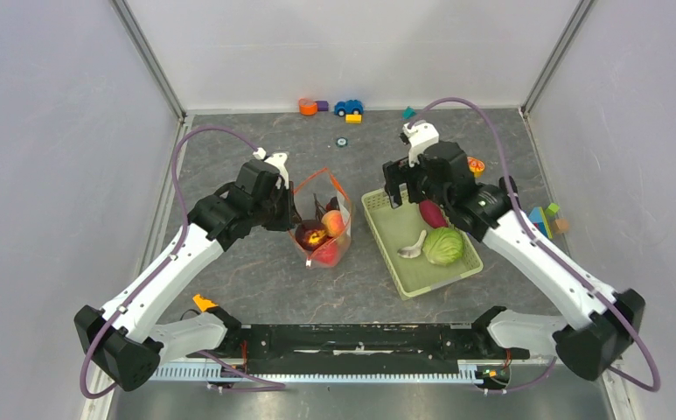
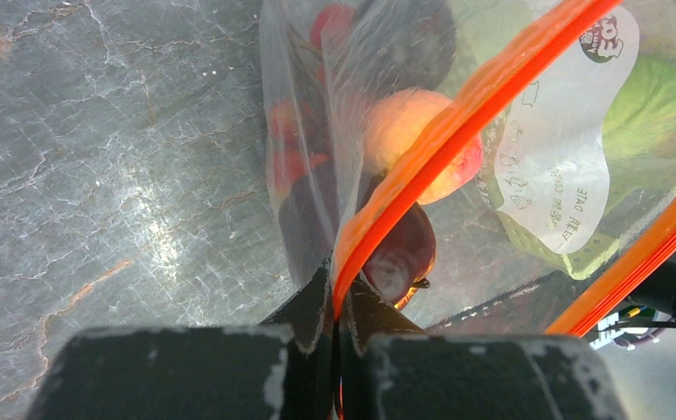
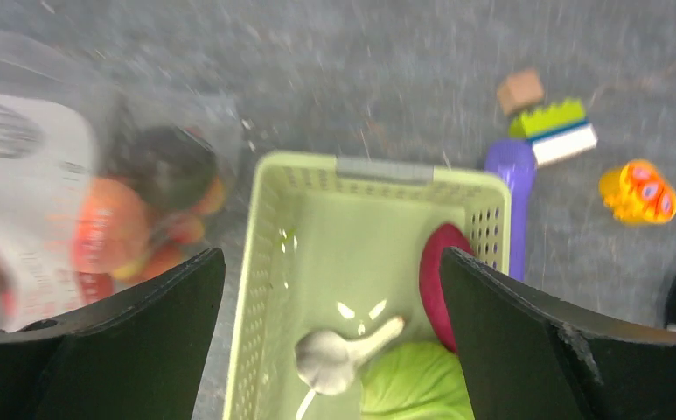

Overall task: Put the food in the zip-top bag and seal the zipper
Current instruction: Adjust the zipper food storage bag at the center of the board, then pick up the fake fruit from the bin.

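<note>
we see the left claw with its two dark, scuffed fingers pressed together on the zipper — a thin, glossy red-orange strip that runs up and away from the pinch. just beyond those fingers stands the zip-top bag, clear crinkly plastic with a white printed label, its mouth gaping. inside it, just ahead of the claw, lie a shiny dark plum, a round matte peach beyond that, and small red pieces pressed against the film. left of the claw the table is grey, veined like stone.

the right claw is spread wide and holds nothing. its flat black fingers frame a pale green basket of perforated plastic directly below. in the basket, toward the claw's base, rest a crinkled green cabbage, a smooth grey-white bulb with a stem, and a dark red oval piece against the right wall. the bag sits just left of this claw, blurred — coloured blocks lie to its right, outside the basket.
</note>
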`<action>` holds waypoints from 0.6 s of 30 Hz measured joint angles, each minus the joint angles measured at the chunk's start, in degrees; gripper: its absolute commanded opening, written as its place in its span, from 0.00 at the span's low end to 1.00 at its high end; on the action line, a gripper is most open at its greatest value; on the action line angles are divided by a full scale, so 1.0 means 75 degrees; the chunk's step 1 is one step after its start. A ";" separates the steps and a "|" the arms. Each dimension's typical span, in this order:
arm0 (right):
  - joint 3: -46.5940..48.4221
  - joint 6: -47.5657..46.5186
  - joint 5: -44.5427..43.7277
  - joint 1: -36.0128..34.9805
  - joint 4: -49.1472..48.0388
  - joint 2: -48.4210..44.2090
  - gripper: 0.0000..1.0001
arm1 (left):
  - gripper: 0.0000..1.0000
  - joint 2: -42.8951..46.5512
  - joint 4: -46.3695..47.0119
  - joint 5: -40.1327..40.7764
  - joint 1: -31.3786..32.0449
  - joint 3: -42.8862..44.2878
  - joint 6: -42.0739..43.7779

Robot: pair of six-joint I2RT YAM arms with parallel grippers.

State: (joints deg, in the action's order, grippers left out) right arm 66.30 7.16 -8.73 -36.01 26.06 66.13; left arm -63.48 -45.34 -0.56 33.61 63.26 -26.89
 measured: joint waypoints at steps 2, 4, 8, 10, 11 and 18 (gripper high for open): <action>-0.0003 0.0146 -0.0117 0.0140 0.0318 0.0452 0.98 | 0.02 0.0000 0.0003 -0.0020 0.0000 0.0000 0.0000; -0.0038 0.0274 -0.0198 0.0265 0.0600 0.0933 0.98 | 0.02 0.0000 0.0006 -0.0064 0.0000 0.0000 0.0000; -0.0172 0.0358 -0.0291 0.0469 0.0962 0.1609 0.96 | 0.02 0.0000 0.0012 -0.0146 0.0000 0.0000 0.0000; -0.0224 0.0370 -0.0315 0.0536 0.1090 0.1871 0.96 | 0.02 0.0000 0.0015 -0.0163 0.0000 0.0000 0.0000; -0.0268 0.0373 -0.0318 0.0562 0.1110 0.1964 0.96 | 0.02 0.0000 0.0020 -0.0166 0.0000 0.0000 0.0000; -0.0697 0.0341 -0.0536 0.0609 0.1105 0.2500 0.92 | 0.02 0.0000 0.0032 -0.0204 0.0000 0.0000 0.0000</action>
State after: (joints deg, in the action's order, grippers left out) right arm 61.08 9.72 -12.75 -31.44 34.35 84.88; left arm -63.48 -45.10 -2.09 33.61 63.26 -26.89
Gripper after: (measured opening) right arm 0.944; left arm 0.030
